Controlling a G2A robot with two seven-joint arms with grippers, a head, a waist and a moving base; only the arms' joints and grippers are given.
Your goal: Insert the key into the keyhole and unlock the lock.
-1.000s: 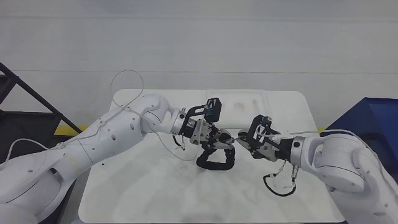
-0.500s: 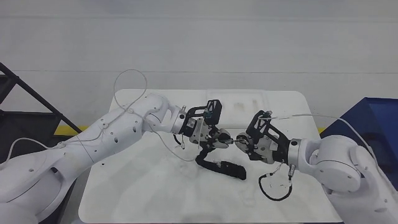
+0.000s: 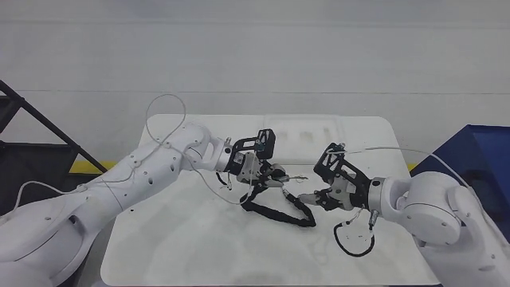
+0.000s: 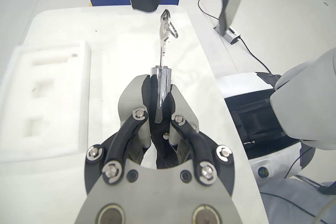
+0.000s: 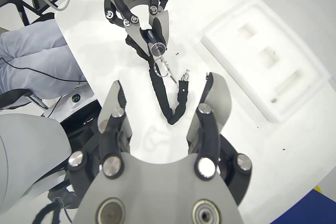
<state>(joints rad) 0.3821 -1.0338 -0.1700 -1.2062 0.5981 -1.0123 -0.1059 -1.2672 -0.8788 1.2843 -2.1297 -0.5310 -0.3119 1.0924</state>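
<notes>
Two hands in use. My left hand (image 4: 158, 87) pinches the lock's chrome cylinder (image 4: 160, 78) over the middle of the desk (image 5: 244, 135). The key (image 4: 164, 30) sits in the keyhole, its bow and ring sticking out. My right hand (image 5: 165, 82) is spread and holds nothing, just short of the key. The cable's pin end (image 5: 185, 76) lies apart from the cylinder. Judgement: the lock looks released, so unlocking is at or near done. Next: hold the cylinder steady and confirm the pin is out.
</notes>
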